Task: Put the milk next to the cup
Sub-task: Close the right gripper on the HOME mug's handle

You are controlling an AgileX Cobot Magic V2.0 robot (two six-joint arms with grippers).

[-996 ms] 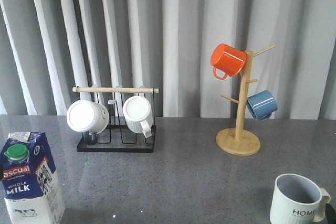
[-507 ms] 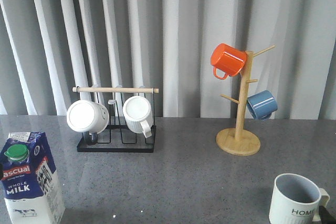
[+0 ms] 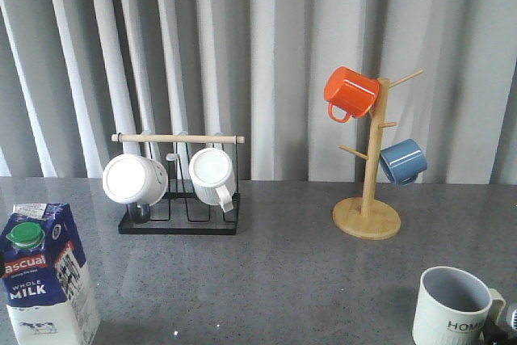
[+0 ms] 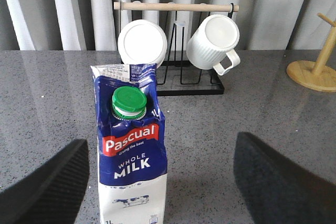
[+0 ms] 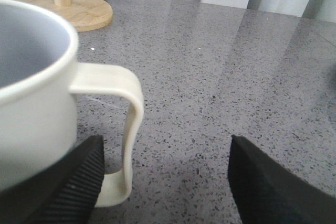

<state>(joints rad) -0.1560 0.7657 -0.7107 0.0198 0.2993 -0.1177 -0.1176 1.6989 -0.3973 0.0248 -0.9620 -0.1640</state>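
Right tool wide around cup handle

The left claw stands wide open in its wrist view, its two dark ribbed fingers spread far apart high over the desk, touching nothing. The right claw is open as well, its black ribbed fingers set apart low over the desk, one of them close beside the handle of the cup with no clear contact. From the front, only a small dark part of the right claw shows at the lower right edge.
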